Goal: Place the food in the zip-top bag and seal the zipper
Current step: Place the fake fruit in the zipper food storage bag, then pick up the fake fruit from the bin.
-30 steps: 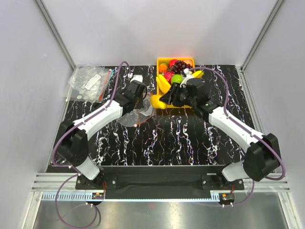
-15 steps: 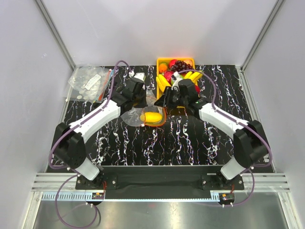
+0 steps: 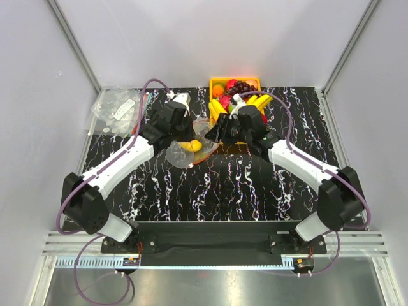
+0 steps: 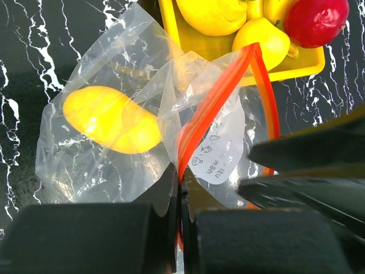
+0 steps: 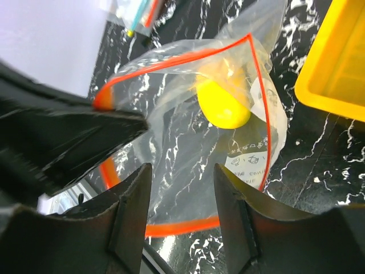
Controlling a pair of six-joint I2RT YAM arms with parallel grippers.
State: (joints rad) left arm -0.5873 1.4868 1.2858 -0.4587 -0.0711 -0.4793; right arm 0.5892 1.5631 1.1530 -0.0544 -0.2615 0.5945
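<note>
The clear zip-top bag (image 3: 185, 152) lies left of the yellow tray (image 3: 234, 83) and holds one yellow fruit (image 3: 191, 146), seen too in the left wrist view (image 4: 111, 120) and the right wrist view (image 5: 222, 105). My left gripper (image 4: 181, 191) is shut on the red-orange zipper (image 4: 214, 105) at the bag's mouth and holds the mouth up. The zipper (image 5: 188, 225) gapes open in the right wrist view. My right gripper (image 5: 182, 217) is open and empty, just above the open mouth, between the bag and the tray (image 5: 336, 63).
The tray holds several fruits: bananas (image 3: 220, 109), grapes (image 3: 240, 87), a green one (image 3: 237, 104). A pile of clear packets with white labels (image 3: 121, 109) lies at the far left. Grey walls close in on three sides.
The yellow fruit left my right gripper and now lies in the bag. My left gripper lifted the bag's mouth up and back. My right gripper moved slightly down and toward the bag.
</note>
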